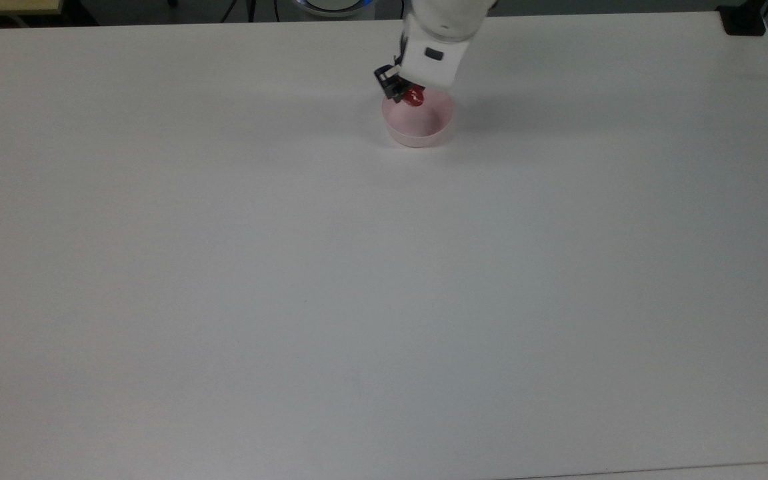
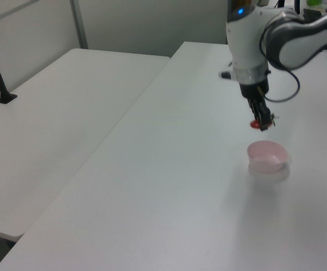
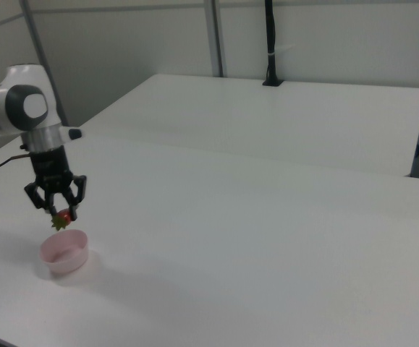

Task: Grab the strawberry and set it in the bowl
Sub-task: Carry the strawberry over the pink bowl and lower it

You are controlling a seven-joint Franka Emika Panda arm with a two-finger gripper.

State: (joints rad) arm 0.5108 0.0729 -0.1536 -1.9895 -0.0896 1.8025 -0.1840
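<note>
One risk stands out to me: the strawberry (image 3: 63,216) hangs above the bowl (image 3: 64,253), but in the top view it sits over the rim on the top view's upper left rather than the middle. If I let go here, I judge it could clip the wall, bounce onto the table (image 1: 384,300), or tip the light bowl. The gripper (image 3: 57,214) has its jaws closed narrowly on the strawberry, clear of the bowl in the right view. The strawberry is small, glossy and red, with its green leafy cap pointing down in the right view. The bowl is pale pink, round and low-sided.
</note>
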